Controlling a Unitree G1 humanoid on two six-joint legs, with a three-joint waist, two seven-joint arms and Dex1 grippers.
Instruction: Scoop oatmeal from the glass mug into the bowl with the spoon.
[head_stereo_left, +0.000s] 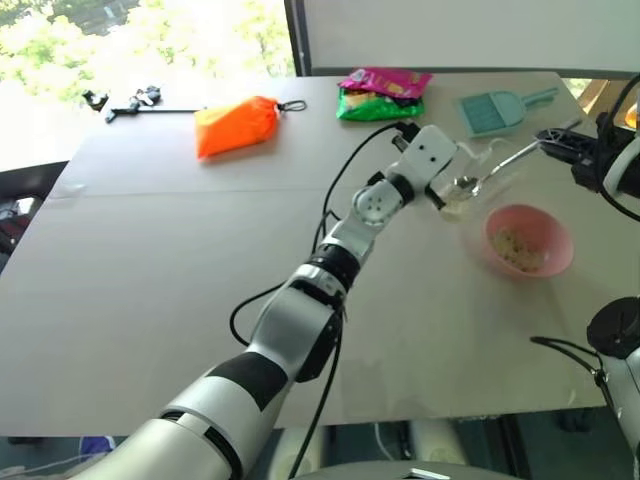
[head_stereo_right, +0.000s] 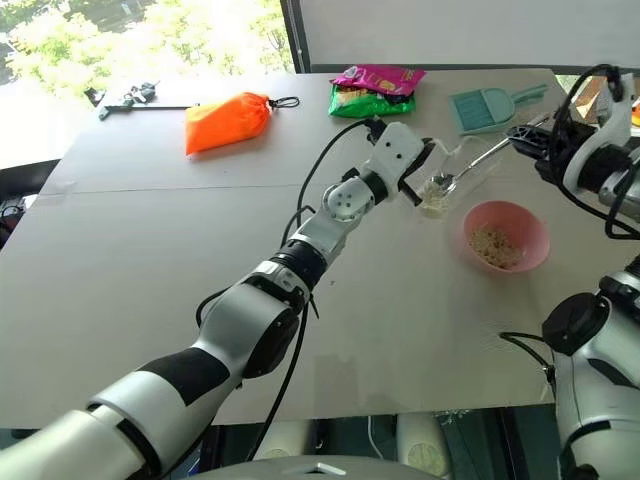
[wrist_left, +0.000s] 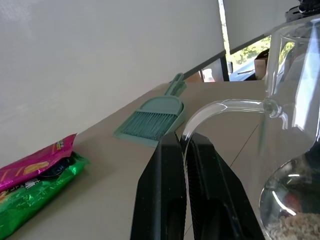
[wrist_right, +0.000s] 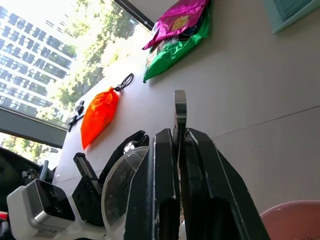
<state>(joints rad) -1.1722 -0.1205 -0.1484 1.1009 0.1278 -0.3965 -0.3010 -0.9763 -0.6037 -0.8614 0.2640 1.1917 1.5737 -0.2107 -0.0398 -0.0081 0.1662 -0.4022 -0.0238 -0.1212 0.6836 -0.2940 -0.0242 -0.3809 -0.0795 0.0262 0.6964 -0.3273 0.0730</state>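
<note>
The glass mug (head_stereo_left: 487, 187) hangs tilted just left of the pink bowl (head_stereo_left: 556, 237), its mouth turned toward the right. My left gripper (wrist_left: 184, 142) is shut on the mug's curved glass handle (wrist_left: 220, 107). A small heap of oatmeal (head_stereo_right: 432, 204) lies in the mug's low side, and more oatmeal (head_stereo_left: 518, 248) sits in the bowl. The silver spoon (head_stereo_left: 502, 163) slants down into the mug, its round end inside the glass. My right gripper (wrist_right: 179, 135) is shut on the spoon's thin handle (wrist_right: 180, 112), up and to the right of the mug.
At the table's far side lie a teal dustpan with brush (head_stereo_left: 500, 110), green and pink snack packets (head_stereo_left: 382, 95), an orange pouch (head_stereo_left: 235, 125) and a black tool (head_stereo_left: 130, 102). A black cable (head_stereo_left: 345, 170) trails along my left arm. The table's right edge is close beyond the bowl.
</note>
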